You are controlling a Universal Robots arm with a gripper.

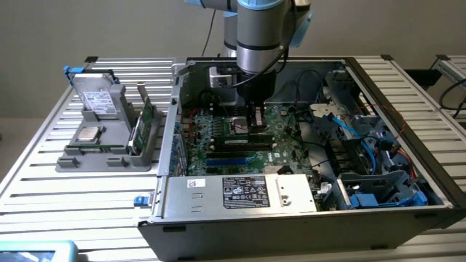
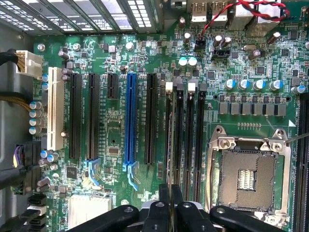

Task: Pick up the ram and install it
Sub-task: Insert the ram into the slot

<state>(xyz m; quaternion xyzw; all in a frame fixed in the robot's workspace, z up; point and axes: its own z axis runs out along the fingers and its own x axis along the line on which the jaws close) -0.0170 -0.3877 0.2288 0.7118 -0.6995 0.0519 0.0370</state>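
Note:
The ram (image 1: 244, 143), a slim green strip with a white sticker, stands on edge along the motherboard (image 1: 218, 131) inside the open computer case. My gripper (image 1: 256, 129) reaches straight down onto the ram's top edge near its middle, shut on it. In the wrist view the black fingers (image 2: 164, 208) are pressed together over the row of black memory slots (image 2: 186, 135), and the ram shows there only as a thin edge in line with the slot nearest the long blue slot (image 2: 130, 121).
The bare processor socket (image 2: 246, 169) lies beside the memory slots. A power supply (image 1: 240, 191) fills the case front and loose cables (image 1: 342, 131) crowd the exterior view's right. A grey rack (image 1: 109, 142) holding a drive and a green card (image 1: 145, 123) stands outside.

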